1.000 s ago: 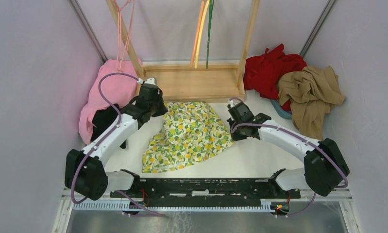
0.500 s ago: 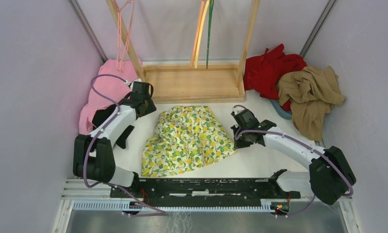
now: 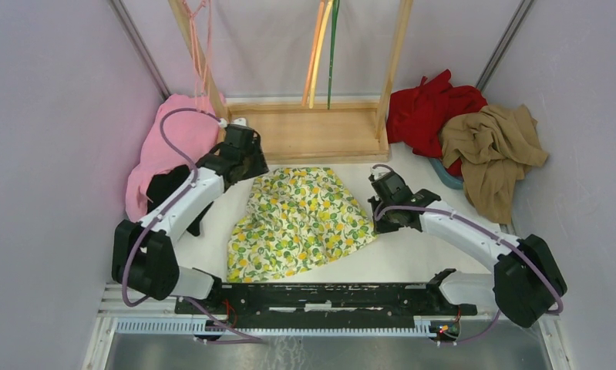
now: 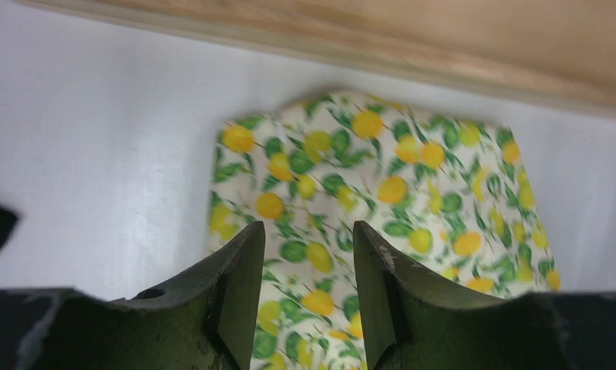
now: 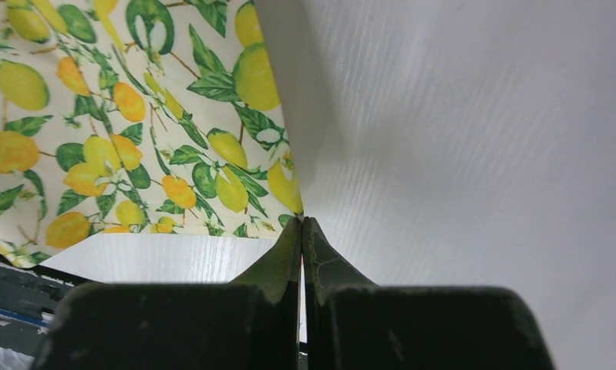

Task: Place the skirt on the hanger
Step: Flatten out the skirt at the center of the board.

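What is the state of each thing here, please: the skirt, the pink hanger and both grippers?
skirt: spread on the table, not on any hanger.
hanger: hanging beside the rack's left post, empty.
left gripper: open above the skirt's far corner, holding nothing.
right gripper: shut, pinching the skirt's right edge.

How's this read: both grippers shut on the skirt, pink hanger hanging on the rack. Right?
Not quite: the left gripper is open above the skirt, per the left wrist view. Only the right gripper is shut on it. The hanger hangs on the rack.
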